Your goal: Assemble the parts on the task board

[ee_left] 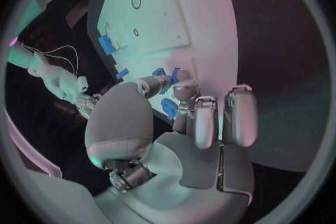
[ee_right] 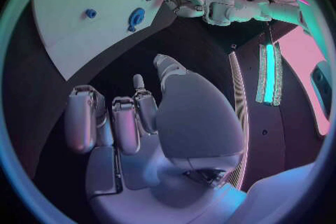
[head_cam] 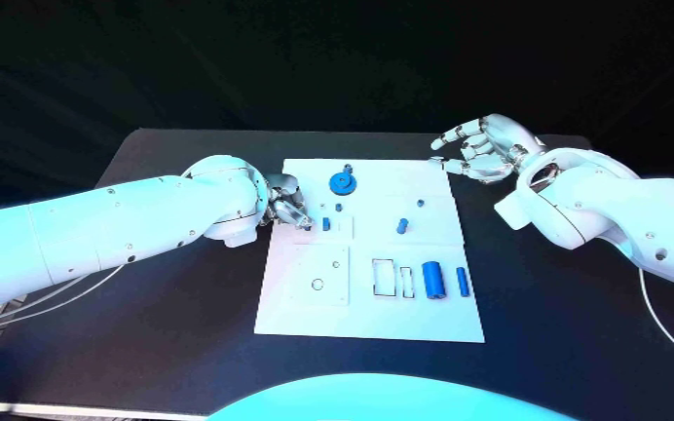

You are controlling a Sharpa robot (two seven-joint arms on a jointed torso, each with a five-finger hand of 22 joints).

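A black bench (head_cam: pixel 155 343) carries a white board (head_cam: pixel 422 314) at its middle. The left hand (head_cam: pixel 285 200) sits at the board's left edge, its fingers (ee_left: pixel 162 83) narrowed around a small blue peg (head_cam: pixel 326 223); whether they grip it I cannot tell. Just right, a blue disc (head_cam: pixel 343 183) stands near the far edge. Another blue peg (head_cam: pixel 403 225) stands mid-board. Two blue cylinders (head_cam: pixel 434 280) lie near the right side. The right hand (head_cam: pixel 477 151) hovers beyond the board's far right corner, fingers curled loosely apart, holding nothing.
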